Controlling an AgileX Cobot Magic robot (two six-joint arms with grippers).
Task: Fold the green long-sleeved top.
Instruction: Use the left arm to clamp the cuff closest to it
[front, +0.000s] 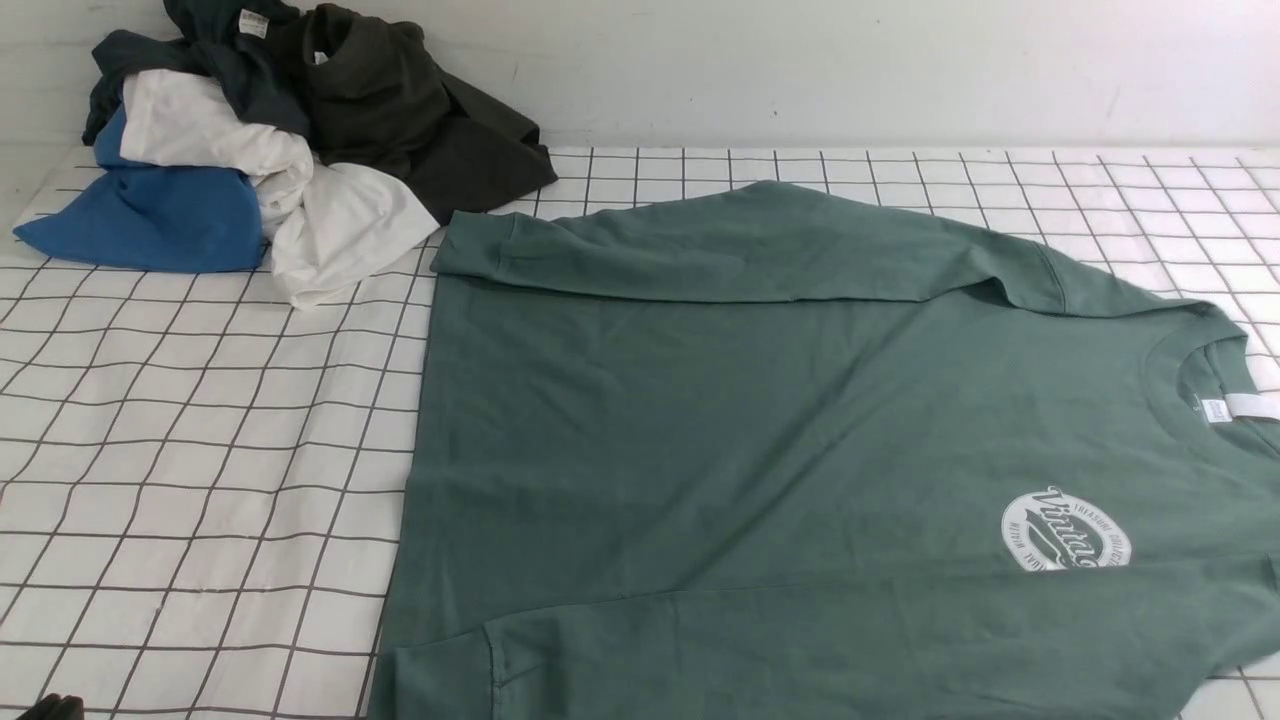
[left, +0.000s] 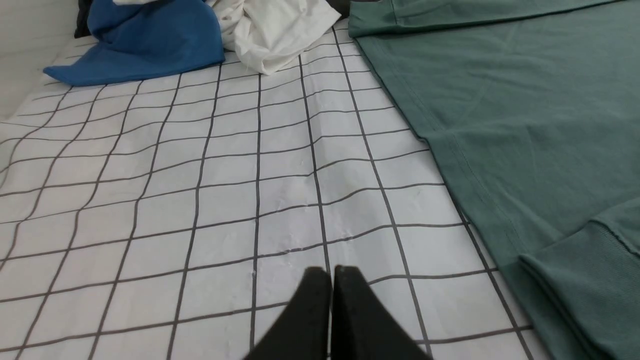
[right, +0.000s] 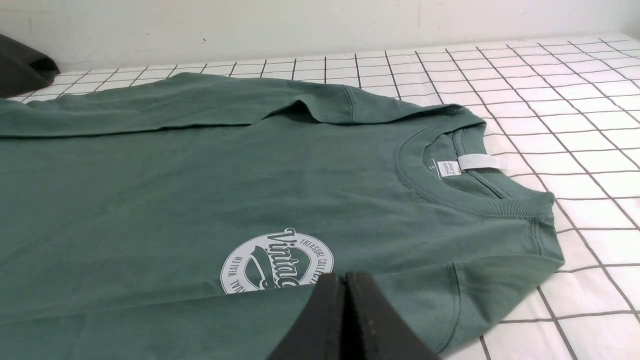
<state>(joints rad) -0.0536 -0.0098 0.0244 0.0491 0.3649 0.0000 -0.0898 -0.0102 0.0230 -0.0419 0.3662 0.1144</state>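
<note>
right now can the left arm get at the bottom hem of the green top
Probably yes. The left tool is shut over the checked sheet beside the hem of the green top, with nothing between them; the clothes pile lies farther back. It must open first.

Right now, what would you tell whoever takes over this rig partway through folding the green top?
Left gripper: jaws shut, empty, over the checked cloth beside the hem of the green top.
Right gripper: jaws shut, empty, over the top by its chest logo.
Top lies flat, logo up, neck toward the robot's right.
Done: far sleeve and near sleeve lie folded in over the body.
Left to do: fold the body itself.
</note>
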